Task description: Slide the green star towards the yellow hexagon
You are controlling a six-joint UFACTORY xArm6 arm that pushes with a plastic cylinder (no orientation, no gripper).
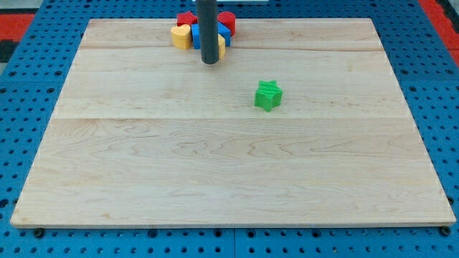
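A pale wooden board [215, 172] fills most of the frame, resting on a blue pegboard table [29, 72] whose holes show along the view's left, right and bottom edges; a red strip [21, 11] shows beyond the board's upper left corner. The dark rod [208, 25] comes down from the view's top edge over the board's far side, and my tip [210, 62] sits on the wood just inside that far edge. The rod ends plainly, with no fingers to spread or press together, and it holds nothing. Directly behind the rod, at the board's top edge, a cluster of blocks is packed together: a yellow block [182, 35] with a rounded, possibly heart-like outline on the cluster's left, a red block [186, 18] behind it, another red block [227, 20] on the right, a blue block [223, 32] partly hidden, and a sliver of yellow [222, 49] beside the rod whose shape cannot be made out. The green star [268, 95] stands alone on the board, well apart from the cluster, below and to the right of my tip and not touching it.
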